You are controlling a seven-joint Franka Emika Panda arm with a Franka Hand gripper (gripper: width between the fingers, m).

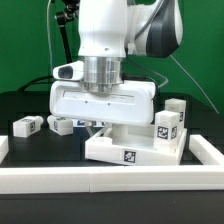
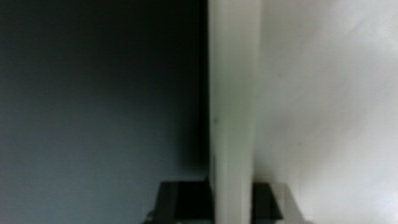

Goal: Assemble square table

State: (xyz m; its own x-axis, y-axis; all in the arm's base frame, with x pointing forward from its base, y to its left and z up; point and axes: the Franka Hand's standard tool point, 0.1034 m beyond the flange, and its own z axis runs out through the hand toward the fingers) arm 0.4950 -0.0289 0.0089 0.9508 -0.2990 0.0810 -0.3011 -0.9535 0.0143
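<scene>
The white square tabletop (image 1: pixel 135 148) lies on the black table in the middle, a tag on its front side. My gripper (image 1: pixel 100 124) comes down on its far left rim. In the wrist view the gripper (image 2: pixel 226 202) has its dark fingers (image 2: pixel 183 203) pressed on both sides of the tabletop's thin white wall (image 2: pixel 231 100), so it is shut on it. One white leg (image 1: pixel 168 125) stands upright at the tabletop's right corner, and a second leg (image 1: pixel 177 107) is just behind it. Two more legs (image 1: pixel 27 125) (image 1: pixel 62 125) lie on the table at the exterior view's left.
A long white rail (image 1: pixel 110 180) runs across the front, with another rail piece (image 1: pixel 3 148) at the exterior view's left edge. The arm's broad white hand (image 1: pixel 105 100) hides the tabletop's rear part.
</scene>
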